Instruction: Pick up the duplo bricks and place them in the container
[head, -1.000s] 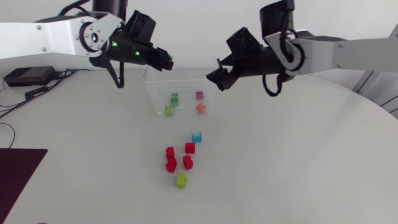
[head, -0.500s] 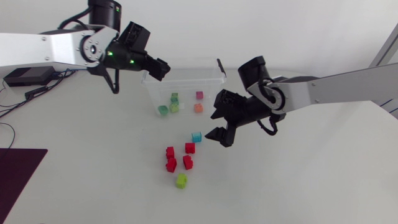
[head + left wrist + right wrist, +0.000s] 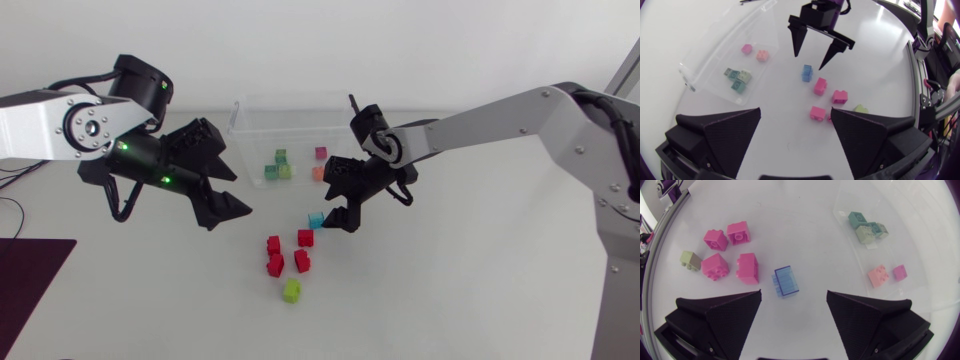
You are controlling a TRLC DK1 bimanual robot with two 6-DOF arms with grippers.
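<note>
A clear container (image 3: 290, 99) is set on the table (image 3: 480, 280), seemingly with six small bricks (image 3: 282, 168) inside. The left gripper (image 3: 796, 111) and right gripper (image 3: 808, 61) are both spread wide, with the right one held astride a blue brick (image 3: 786, 281) that is not touched. Red bricks (image 3: 305, 238) and a green brick (image 3: 291, 290) are seen nearby.

The lime-green plastic brick (image 3: 859, 107) and one red plastic brick (image 3: 829, 118) lie partly hidden behind a black finger (image 3: 875, 132) of the left gripper (image 3: 796, 110).
</note>
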